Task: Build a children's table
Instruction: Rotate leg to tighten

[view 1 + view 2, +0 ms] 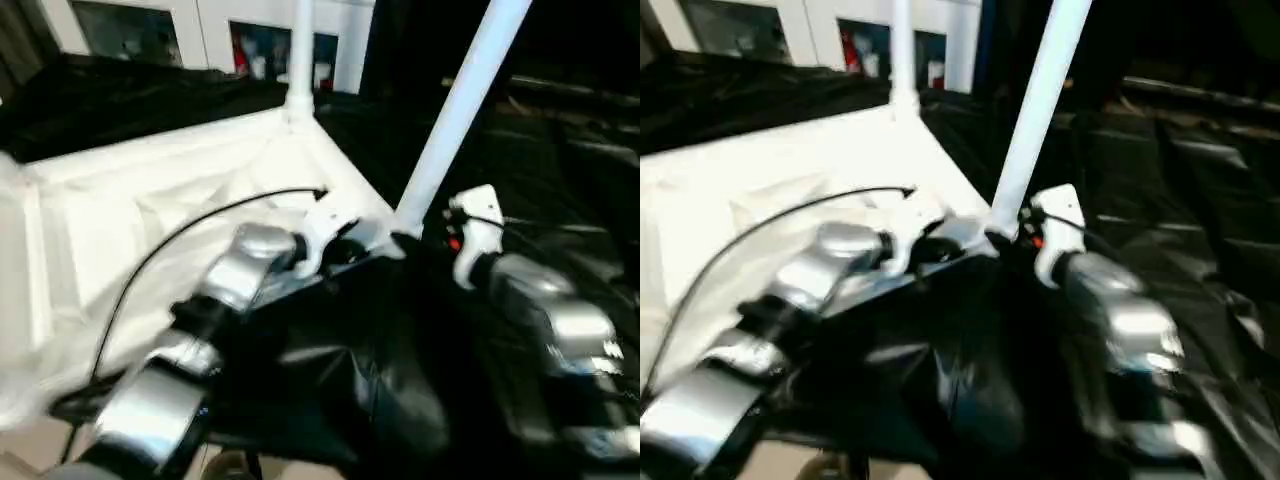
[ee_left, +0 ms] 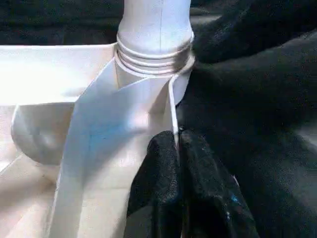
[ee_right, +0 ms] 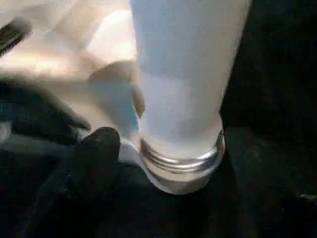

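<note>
Much black sheeting (image 1: 560, 170) under tabletop (image 1: 150, 210)

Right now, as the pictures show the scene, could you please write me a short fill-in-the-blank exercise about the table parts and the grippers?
1. The tabletop lies with its ribbed underside facing ____.
2. The number of legs standing in corner sockets is ____: the near leg and the far leg.
3. The left gripper is shut on the tabletop's thin ____, beside the near leg's socket.
4. The sheet under the tabletop is ____ in colour.

Missing words: up; two; rim; black
</note>
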Robot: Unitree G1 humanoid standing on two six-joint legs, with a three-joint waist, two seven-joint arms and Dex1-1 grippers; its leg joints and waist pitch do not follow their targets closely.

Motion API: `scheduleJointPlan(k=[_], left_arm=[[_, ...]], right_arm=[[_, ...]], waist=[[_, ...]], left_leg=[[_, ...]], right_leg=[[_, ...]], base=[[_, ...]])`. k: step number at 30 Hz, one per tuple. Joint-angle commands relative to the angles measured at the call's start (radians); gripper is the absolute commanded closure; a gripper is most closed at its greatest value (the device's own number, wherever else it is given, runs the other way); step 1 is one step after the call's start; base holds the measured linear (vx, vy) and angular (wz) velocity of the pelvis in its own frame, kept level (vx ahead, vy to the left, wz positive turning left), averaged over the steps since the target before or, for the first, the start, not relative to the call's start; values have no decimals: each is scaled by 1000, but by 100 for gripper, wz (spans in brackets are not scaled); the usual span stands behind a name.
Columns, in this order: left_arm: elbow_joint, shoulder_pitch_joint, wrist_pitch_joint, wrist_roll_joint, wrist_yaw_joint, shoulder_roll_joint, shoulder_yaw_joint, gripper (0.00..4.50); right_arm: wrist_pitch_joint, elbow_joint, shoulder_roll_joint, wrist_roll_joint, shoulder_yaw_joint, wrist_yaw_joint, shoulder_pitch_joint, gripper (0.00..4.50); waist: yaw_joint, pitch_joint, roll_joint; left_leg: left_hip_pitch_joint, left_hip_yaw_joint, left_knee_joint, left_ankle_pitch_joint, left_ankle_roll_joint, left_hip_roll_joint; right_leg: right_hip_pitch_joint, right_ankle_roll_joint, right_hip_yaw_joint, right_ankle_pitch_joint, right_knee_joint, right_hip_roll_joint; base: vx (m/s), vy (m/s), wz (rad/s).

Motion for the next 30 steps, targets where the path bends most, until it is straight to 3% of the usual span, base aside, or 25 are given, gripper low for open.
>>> scheduleJointPlan(k=[1,4,6,11,18,30], left_arm=[[-83,25,-21,-50,-126,19,-23,450],[-118,42,-4,-59,-171,47,-34,450],[-125,46,-1,-61,-178,52,-35,450],[-163,65,12,-65,-202,70,-40,450],[-195,76,31,-68,-219,80,-41,450],[-211,82,43,-64,-221,90,-47,450]], right_arm=[[25,-72,-63,24,33,107,28,63],[29,-81,-86,21,42,126,31,63],[29,-81,-88,22,44,129,30,63],[29,-107,-108,32,79,187,42,63],[25,-119,-114,24,116,211,56,63],[9,-90,-103,12,125,199,48,163]], waist=[[6,-77,-7],[7,-76,-3],[7,-76,-2],[9,-70,-3],[8,-70,-3],[9,-75,-4]], left_leg=[[36,-6,-49,-155,90,24],[38,-3,-47,-124,97,26],[44,1,-46,-143,88,28],[49,2,-52,-228,55,32],[47,0,-53,-240,35,30],[46,1,-47,-201,51,28]], right_leg=[[47,-238,7,-112,-34,-2],[47,-260,7,-65,-26,1],[43,-269,8,-75,-27,4],[40,-246,11,-181,-37,0],[37,-225,12,-209,-39,1],[42,-242,10,-151,-32,2]], base=[[0,0,0],[0,0,0],[0,0,0],[0,0,0],[0,0,0],[0,0,0]])
